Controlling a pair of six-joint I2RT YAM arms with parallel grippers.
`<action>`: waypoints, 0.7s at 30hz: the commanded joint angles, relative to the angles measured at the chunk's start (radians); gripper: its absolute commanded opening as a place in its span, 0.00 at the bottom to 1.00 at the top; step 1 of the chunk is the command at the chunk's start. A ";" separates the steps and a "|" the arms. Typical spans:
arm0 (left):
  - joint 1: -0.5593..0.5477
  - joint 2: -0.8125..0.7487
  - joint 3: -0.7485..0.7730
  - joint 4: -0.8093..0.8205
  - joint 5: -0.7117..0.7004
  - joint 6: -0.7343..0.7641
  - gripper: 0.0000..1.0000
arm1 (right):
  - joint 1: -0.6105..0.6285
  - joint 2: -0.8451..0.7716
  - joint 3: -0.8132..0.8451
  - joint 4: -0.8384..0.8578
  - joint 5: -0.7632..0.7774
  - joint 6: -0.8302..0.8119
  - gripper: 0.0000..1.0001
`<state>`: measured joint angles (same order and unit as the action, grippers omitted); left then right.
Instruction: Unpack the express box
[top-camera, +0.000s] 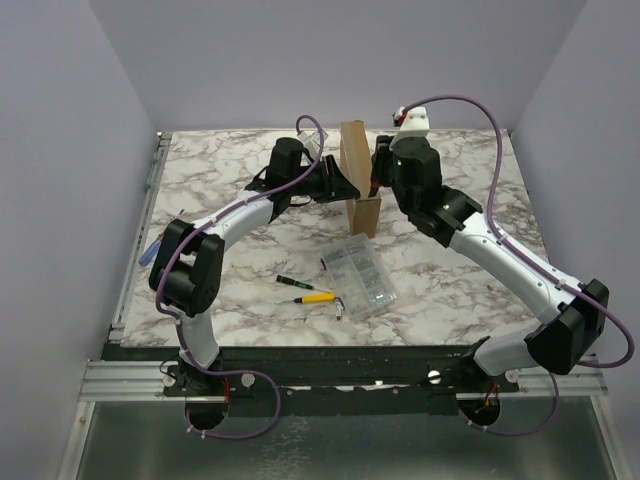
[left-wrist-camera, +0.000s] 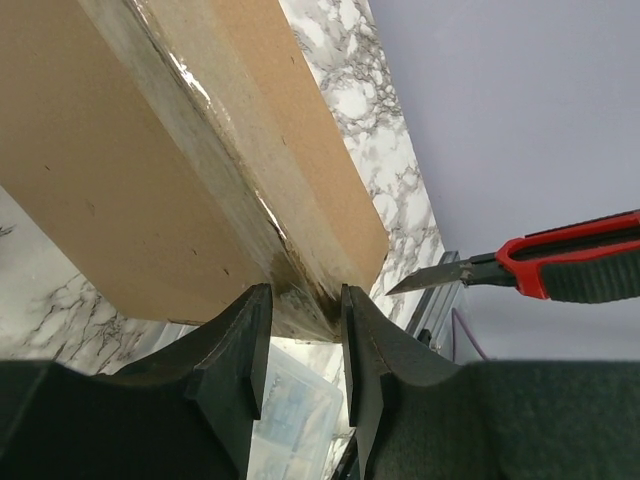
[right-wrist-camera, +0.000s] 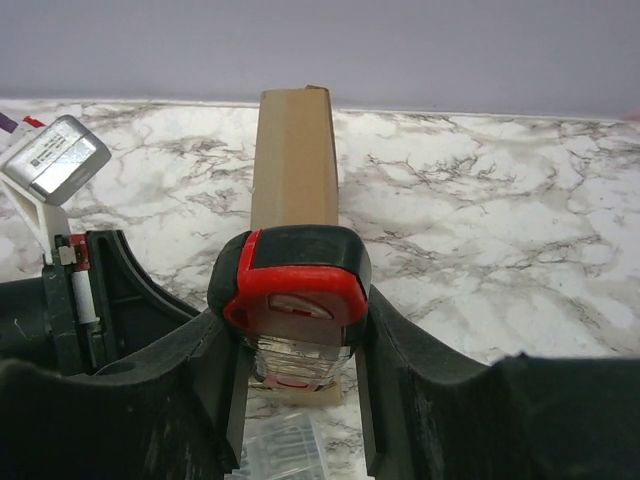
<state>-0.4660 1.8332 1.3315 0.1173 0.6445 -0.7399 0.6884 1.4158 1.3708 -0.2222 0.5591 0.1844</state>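
The express box (top-camera: 357, 172) is a flat brown cardboard mailer standing on edge at the middle back of the table. My left gripper (top-camera: 344, 190) reaches it from the left. In the left wrist view both fingertips press the box's (left-wrist-camera: 150, 170) taped lower corner, so the left gripper (left-wrist-camera: 305, 305) is shut on it. My right gripper (top-camera: 380, 172) is just right of the box. It (right-wrist-camera: 297, 340) is shut on a red and black utility knife (right-wrist-camera: 295, 290), with the box's narrow side (right-wrist-camera: 293, 160) straight ahead. The knife's blade (left-wrist-camera: 430, 280) points at the box corner.
A clear plastic compartment case (top-camera: 362, 277) of small parts lies in front of the box. A yellow-handled screwdriver (top-camera: 318, 297), a small dark screwdriver (top-camera: 290, 282) and a hex key (top-camera: 340, 303) lie to its left. Purple cables loop over both arms.
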 joint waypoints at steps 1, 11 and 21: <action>0.004 0.031 -0.008 -0.019 0.013 0.018 0.38 | 0.024 0.020 -0.031 0.100 0.048 -0.036 0.00; 0.004 0.035 -0.014 -0.002 0.019 0.007 0.38 | 0.041 0.007 -0.104 0.165 0.094 -0.046 0.00; 0.015 -0.117 -0.104 0.028 -0.172 0.077 0.67 | 0.043 -0.034 -0.210 0.298 0.114 0.037 0.00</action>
<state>-0.4622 1.8248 1.3048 0.1341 0.6216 -0.7208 0.7219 1.4017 1.2079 0.0032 0.6262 0.1780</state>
